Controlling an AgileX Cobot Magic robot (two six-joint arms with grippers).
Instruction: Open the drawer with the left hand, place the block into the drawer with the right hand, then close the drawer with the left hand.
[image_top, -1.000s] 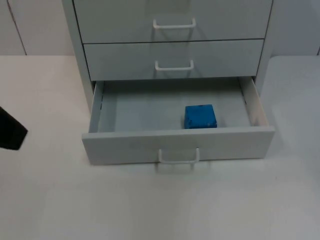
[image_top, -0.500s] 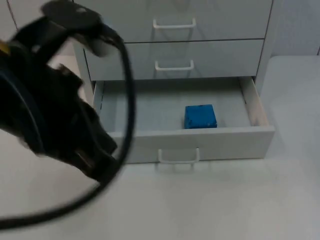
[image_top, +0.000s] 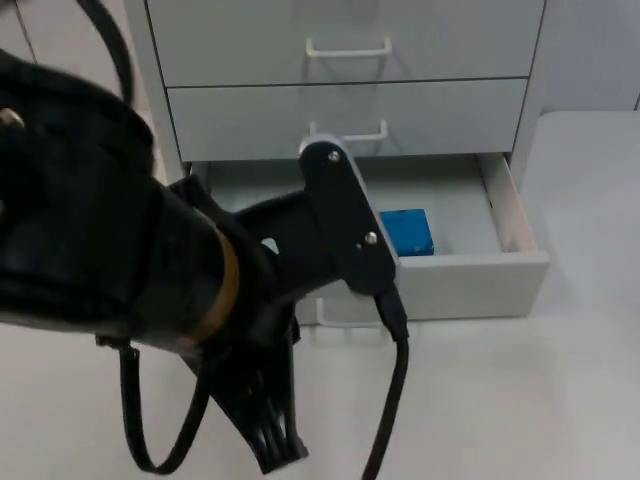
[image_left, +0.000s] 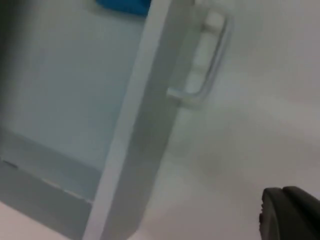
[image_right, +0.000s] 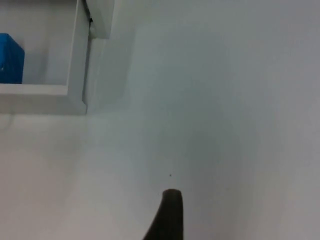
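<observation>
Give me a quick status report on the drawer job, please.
Left gripper over table before the drawer front, empty-looking. Right gripper waits beside cabinet. Blue block inside open drawer. Handle unobstructed.

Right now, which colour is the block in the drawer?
Blue. The block lies in the open drawer, best seen in the top view.

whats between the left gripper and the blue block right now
The open drawer's front panel with its white handle. In the left wrist view, bare table lies between the left gripper and that panel, and the blue block sits behind it.
</observation>
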